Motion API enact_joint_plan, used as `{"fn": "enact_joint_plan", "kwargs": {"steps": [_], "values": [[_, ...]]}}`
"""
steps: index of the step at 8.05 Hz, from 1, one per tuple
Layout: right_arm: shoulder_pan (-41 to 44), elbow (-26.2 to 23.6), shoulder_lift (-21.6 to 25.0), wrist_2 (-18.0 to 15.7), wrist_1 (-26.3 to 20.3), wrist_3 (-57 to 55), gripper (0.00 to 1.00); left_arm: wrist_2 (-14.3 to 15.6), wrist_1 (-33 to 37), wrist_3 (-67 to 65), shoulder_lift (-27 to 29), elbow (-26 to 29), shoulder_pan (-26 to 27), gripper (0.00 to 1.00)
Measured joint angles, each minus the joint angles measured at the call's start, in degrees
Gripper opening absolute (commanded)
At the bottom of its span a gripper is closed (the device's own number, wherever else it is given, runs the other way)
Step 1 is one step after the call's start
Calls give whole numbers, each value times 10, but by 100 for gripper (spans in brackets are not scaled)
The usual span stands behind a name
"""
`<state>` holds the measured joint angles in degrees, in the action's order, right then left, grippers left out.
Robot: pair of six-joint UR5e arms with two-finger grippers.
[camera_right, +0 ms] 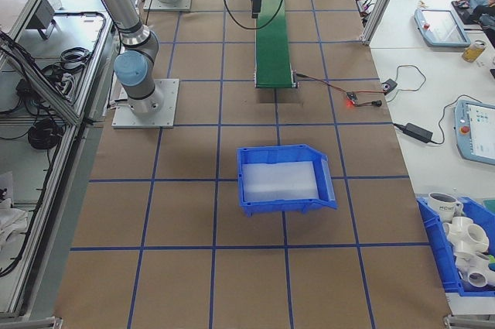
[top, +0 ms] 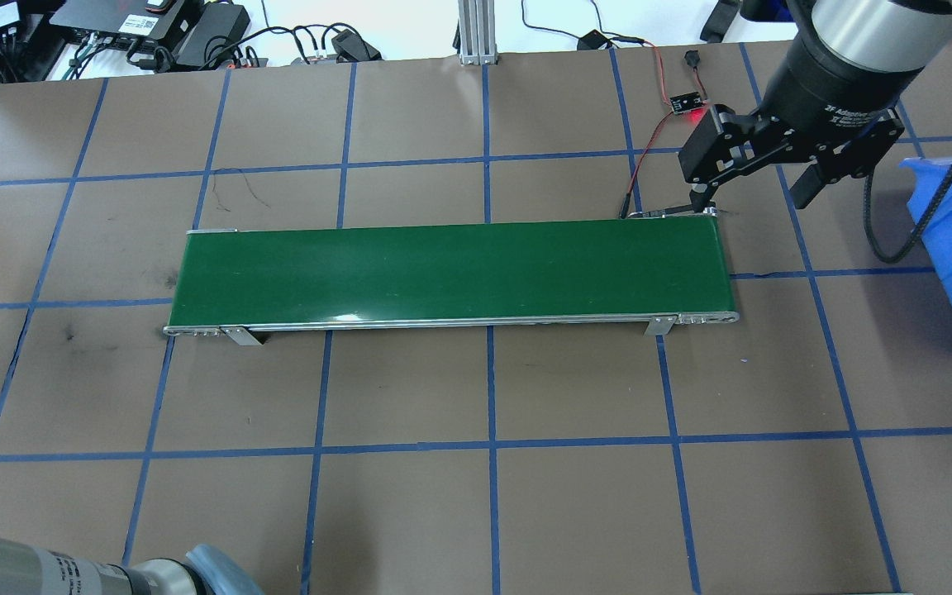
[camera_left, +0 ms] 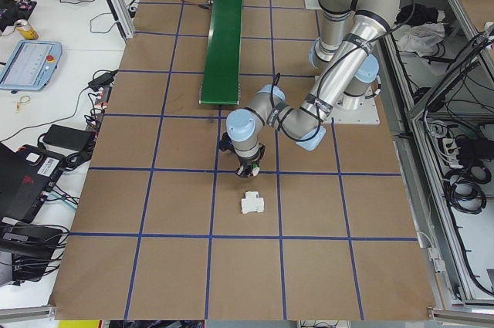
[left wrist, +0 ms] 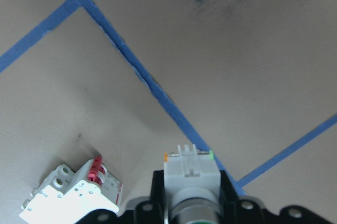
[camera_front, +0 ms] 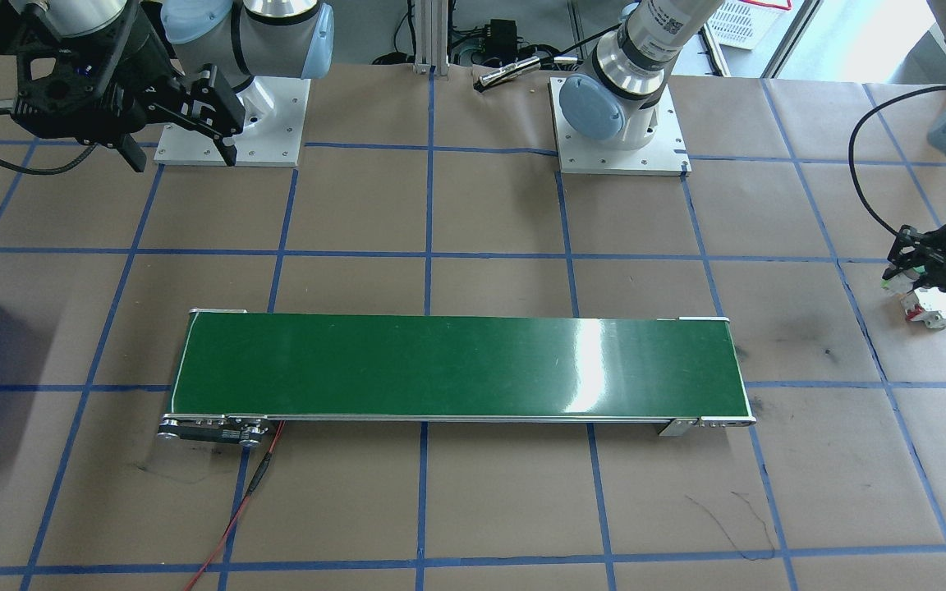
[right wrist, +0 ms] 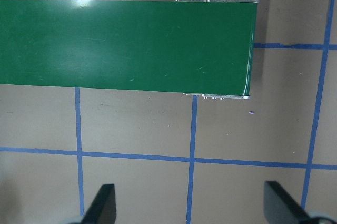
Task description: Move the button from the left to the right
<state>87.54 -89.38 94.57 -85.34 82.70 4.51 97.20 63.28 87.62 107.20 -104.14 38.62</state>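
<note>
Fingers (left wrist: 158, 192) of left arm clamp the button (left wrist: 189, 174) above table

Bright, even light all round. A white glare streak sits on the green conveyor belt (camera_front: 596, 361), shadows on the brown table (top: 575, 496) are soft, and the left wrist view blurs at its bottom edge.

The small push-button switch with a white squarish body and a round green-rimmed cap (left wrist: 190, 179) was held clear of the brown paper-covered table, body pointing outward, orange and green marks seen at its top corners.
</note>
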Motion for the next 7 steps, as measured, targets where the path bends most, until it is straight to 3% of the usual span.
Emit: {"fn": "enact_joint_plan", "kwargs": {"steps": [3, 7], "values": [[0, 0, 0, 0, 1, 0, 100, -23, 70, -106, -76, 2, 78, 0], [0, 0, 0, 0, 1, 0, 100, -61, 82, -336, -108, 9, 204, 0]]}}
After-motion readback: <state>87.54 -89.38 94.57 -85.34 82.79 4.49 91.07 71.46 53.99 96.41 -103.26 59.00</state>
